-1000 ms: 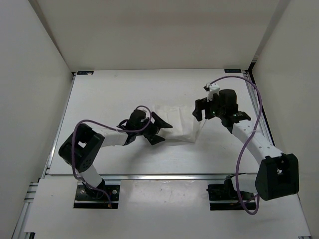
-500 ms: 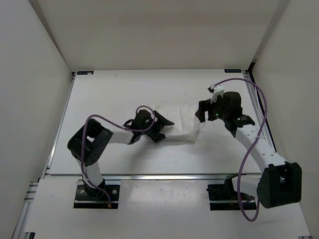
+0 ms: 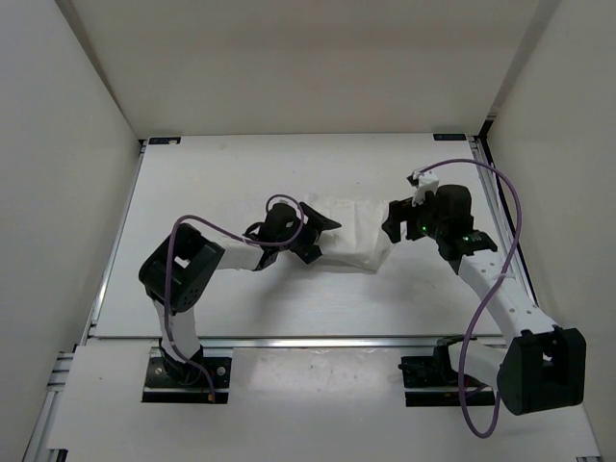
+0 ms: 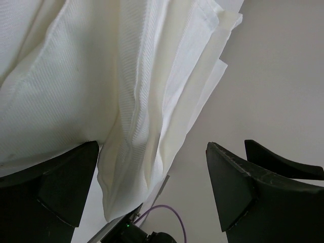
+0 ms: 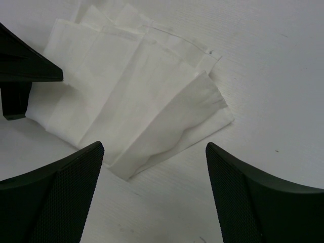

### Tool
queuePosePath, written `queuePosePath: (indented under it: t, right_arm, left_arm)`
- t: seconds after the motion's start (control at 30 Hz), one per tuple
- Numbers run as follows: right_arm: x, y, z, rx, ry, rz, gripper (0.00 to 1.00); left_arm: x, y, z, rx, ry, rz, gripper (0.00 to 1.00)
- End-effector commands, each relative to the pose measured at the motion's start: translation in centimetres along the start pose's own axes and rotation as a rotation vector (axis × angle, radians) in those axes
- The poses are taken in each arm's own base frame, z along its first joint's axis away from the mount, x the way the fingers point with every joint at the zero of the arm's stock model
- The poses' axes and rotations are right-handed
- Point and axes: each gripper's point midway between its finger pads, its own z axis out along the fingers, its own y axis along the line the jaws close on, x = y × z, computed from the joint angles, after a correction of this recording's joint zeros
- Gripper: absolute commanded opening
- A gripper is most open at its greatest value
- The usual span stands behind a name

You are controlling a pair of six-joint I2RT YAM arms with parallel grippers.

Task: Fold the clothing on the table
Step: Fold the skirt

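At the middle of the table [image 3: 212, 183], you have the clothing [image 3: 348, 236] lying as a compact white folded bundle, well in from every wall. Taking the bundle as the dial in the top view, the left gripper [image 3: 314, 234] sits at its 9 o'clock end and the right gripper [image 3: 393, 223] at its 3 o'clock end, the two facing each other across it. Your left gripper's jaws stand spread wide with nothing pinched. In the left wrist view its two dark fingers [image 4: 50, 187] flank a stack of layered fabric edges, and the left-hand finger overlaps the cloth, though you cannot tell whether it touches. A purple cable [image 4: 163, 208] shows low between those fingers. Your right gripper is likewise spread apart and holds nothing. In the right wrist view its fingers [image 5: 253, 197] frame bare tabletop at 6 o'clock of the bundle's nearest corner. The fanned, pleated layers spread away toward 11 o'clock, where a dark finger of the left gripper pokes in at the frame's 9 o'clock edge. A metal rail [image 3: 318, 340] runs along the table's 6 o'clock edge, by the arm bases.
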Motion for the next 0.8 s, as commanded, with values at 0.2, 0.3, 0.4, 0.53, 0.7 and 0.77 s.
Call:
queuePosePath:
  t: [0.2,0.3,0.4,0.53,0.7,0.77]
  right_arm:
    - [0.3,-0.6,-1.0,0.016,-0.019,0.003,0.86]
    - [0.6,-0.8,-1.2,0.021,-0.011,0.004,0.85]
    - [0.7,-0.9,-1.5,0.023,-0.017,0.006,0.85]
    - [1.2,-1.2,-1.7,0.036,-0.015,0.019,0.84]
    - [2.3,-1.4,-2.0,0.042,-0.005,0.019,0.84]
    - [2.3,-1.5,-2.1,0.046,-0.013,0.013,0.84]
  left_arm:
    - [-1.3,-1.2,1.3,0.072,-0.054,0.039,0.83]
    - [-1.8,-1.5,1.6,0.100,-0.046,0.070,0.53]
    - [-3.0,-3.3,1.8,0.146,-0.046,0.107,0.00]
    - [-4.2,-5.5,1.4,0.191,-0.058,0.180,0.00]
    - [-5.1,-7.9,0.2,0.218,-0.070,0.305,0.00]
    - [-5.1,-9.1,-0.4,0.248,-0.079,0.340,0.00]
